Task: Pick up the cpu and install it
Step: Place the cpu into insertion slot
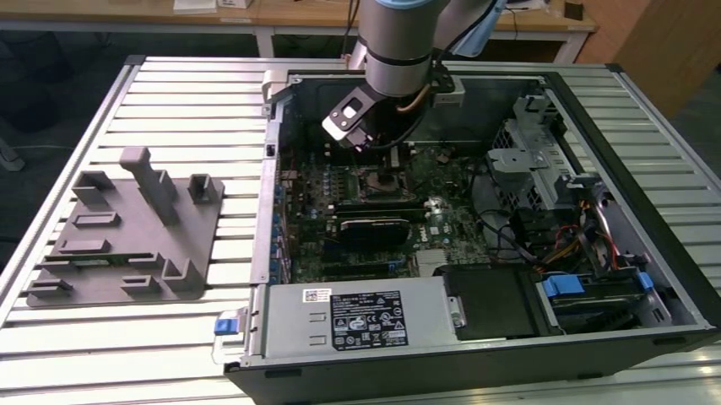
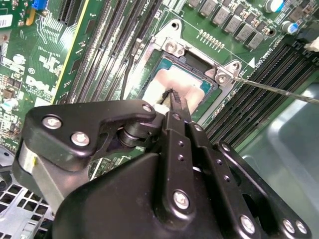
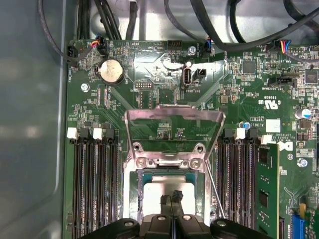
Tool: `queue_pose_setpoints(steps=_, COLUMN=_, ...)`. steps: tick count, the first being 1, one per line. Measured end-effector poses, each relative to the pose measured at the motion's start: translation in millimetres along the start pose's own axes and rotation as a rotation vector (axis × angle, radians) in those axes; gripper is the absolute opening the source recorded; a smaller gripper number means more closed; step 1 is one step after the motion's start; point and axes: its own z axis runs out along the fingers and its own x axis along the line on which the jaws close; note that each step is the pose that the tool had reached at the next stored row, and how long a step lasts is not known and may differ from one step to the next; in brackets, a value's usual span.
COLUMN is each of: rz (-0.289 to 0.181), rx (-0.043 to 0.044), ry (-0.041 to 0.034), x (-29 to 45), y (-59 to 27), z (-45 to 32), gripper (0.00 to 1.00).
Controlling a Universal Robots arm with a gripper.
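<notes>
Jaws pressed together on your gripper (image 3: pixel 172 195), tips poised right over the middle of the cpu (image 3: pixel 153 191). It lies flat in the socket (image 3: pixel 133 191) (load plate (image 3: pixel 174 115) tipped open). Whether they touch, you can't tell.

A lab: open computer case (image 1: pixel 474 364) on slatted metal table (image 1: pixel 169 110).

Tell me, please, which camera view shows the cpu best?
The first wrist view: it looks straight down on the cpu lying in its socket, the shut gripper covering part. The second wrist view shows it slanted, behind the gripper. In the exterior view the socket is small and the cpu cannot be made out.
</notes>
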Motion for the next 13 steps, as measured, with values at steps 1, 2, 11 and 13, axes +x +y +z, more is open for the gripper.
queue_pose_setpoints(steps=1, rz=0.0, rx=-0.0001, ry=0.0001, x=0.0, y=-0.1, z=0.0, gripper=0.11)
queue_pose_setpoints(steps=2, rz=0.0, rx=-0.0001, ry=0.0002, x=0.0, y=-0.3, z=0.1, gripper=0.11)
queue_pose_setpoints(steps=11, rz=0.0, rx=0.0, ry=0.0, x=0.0, y=-1.3, z=0.0, gripper=0.29)
queue_pose_setpoints(steps=13, rz=0.0, rx=0.0, ry=0.0001, x=0.0, y=-1.5, z=0.0, gripper=0.41)
